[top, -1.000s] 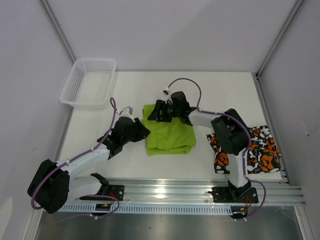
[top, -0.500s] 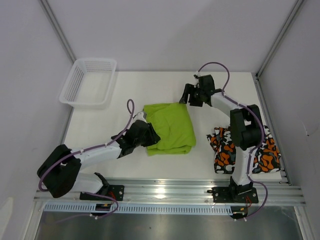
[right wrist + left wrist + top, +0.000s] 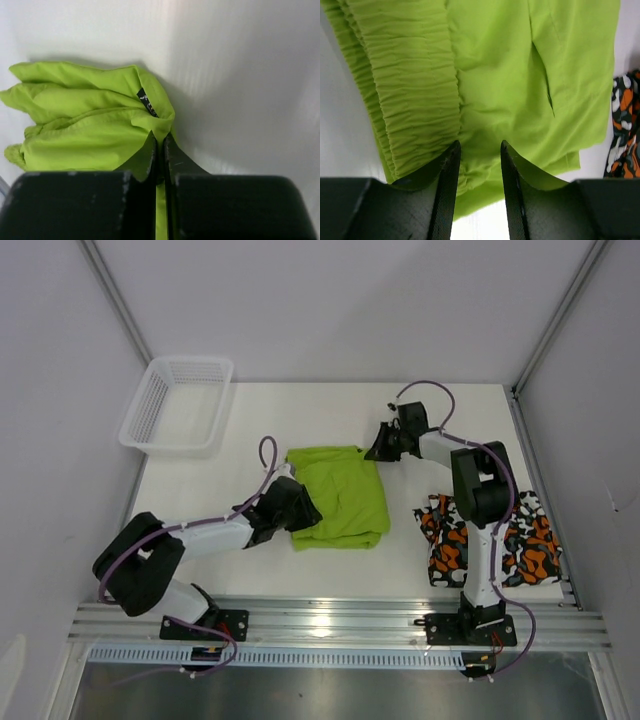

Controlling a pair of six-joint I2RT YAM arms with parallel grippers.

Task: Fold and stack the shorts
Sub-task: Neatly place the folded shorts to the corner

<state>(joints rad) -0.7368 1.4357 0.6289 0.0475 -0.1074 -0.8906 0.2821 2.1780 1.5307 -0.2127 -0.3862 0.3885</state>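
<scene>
On a white table, plain lime green cloth shorts lie between left gripper, narrowly parted at the near waistband, and right gripper, seemingly pinching the far corner.

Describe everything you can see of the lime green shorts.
The lime green shorts are plain, thin, soft cloth, folded into a rough rectangle and lying flat mid-table on the white table. The left wrist view shows a gathered elastic waistband and a pocket slit; the right wrist view shows a small black tag. The right gripper pinches the far right corner. The left gripper, jaws open, sits over the waistband edge.
</scene>
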